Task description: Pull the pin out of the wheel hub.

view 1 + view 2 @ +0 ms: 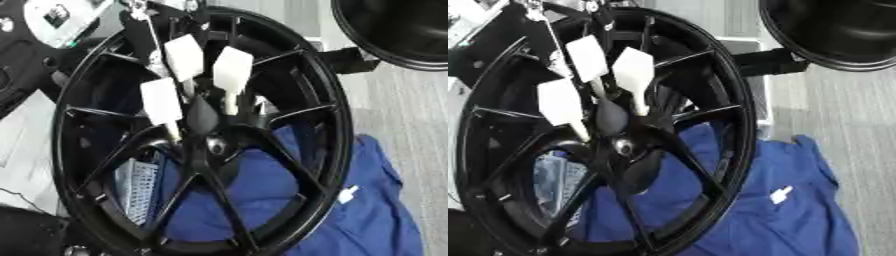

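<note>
- Filling most of both views, a black multi-spoke wheel hub (206, 145) stands tilted on its rim, and its lower edge runs out of the bottom of the picture.
- At the hub's centre, a small rounded, shiny spot (215, 145) shows where the spokes meet; whether this is the pin cannot be made out.
- Reaching down from the upper left, a hand (185, 82) lies over the spokes just above the centre; which arm it belongs to cannot be told, as the arm merges with the dark spokes.
- Three separate pale pegs stand around the centre, the lowest one ending just beside the shiny spot; whether the hand pinches anything there is hidden by blur and dark spokes.
- A blue cloth (798, 200) lies under and behind the wheel, spreading to the lower right, with a small white patch (780, 194) on it.
- A second black rim (833, 30) is cut off by the upper right corner.
- Through the lower left spokes a pale ribbed object (136, 185) shows, only partly visible.
- Grey flooring (850, 110) shows at the right.
</note>
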### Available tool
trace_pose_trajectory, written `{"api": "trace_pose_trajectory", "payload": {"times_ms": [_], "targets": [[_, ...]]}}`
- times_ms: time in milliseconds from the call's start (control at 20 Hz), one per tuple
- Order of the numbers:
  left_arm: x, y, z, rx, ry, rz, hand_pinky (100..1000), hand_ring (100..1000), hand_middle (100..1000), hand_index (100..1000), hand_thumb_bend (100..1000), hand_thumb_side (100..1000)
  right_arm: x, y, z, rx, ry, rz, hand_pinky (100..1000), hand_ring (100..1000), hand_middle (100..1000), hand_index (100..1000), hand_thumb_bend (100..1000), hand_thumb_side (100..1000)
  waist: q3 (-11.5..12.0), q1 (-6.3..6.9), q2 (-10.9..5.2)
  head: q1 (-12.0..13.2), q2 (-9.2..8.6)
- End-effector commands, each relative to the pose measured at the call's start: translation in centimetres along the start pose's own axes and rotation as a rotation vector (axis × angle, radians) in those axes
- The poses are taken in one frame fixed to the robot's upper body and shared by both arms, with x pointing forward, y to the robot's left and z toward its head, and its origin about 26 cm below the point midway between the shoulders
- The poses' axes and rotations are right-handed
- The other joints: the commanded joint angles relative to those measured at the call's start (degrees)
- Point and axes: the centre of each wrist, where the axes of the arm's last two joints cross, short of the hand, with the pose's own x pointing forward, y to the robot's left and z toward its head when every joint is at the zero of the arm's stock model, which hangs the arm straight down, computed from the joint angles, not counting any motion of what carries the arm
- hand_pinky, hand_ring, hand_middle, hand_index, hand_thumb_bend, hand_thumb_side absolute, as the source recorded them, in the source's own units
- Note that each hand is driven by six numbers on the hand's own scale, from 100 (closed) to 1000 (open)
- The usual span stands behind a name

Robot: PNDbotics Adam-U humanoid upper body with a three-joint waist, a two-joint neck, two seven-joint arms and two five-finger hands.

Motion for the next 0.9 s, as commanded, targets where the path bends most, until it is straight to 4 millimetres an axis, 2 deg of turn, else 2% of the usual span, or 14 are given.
{"api": "trace_pose_trajectory", "payload": {"times_ms": [50,250,550,900], "targets": [[0.38,1.44,1.08,-0.038,-0.026,-0.087,729,641,583,721,616,100,0.65,-0.46,-0.58,-0.020,-0.035,0.007,675,635,572,748,100,437,0.0,-0.06,-1.50,0.1,0.62],[0.41,1.58,1.09,-0.045,-0.017,-0.117,772,702,641,769,645,100,0.63,-0.46,-0.57,-0.020,-0.036,0.006,676,635,572,749,100,436,0.1,-0.05,-1.61,-0.1,0.77],[0.22,1.81,1.05,-0.046,-0.005,-0.130,769,701,642,770,647,100,0.64,-0.44,-0.56,-0.019,-0.038,0.003,676,635,573,749,100,437,0.1,0.04,-1.74,-0.2,0.78],[0.24,2.21,1.14,-0.029,-0.006,-0.117,706,607,531,694,579,100,0.58,-0.47,-0.52,-0.024,-0.038,0.001,676,635,573,749,100,438,0.1,0.10,-1.82,-0.1,0.77]]}}
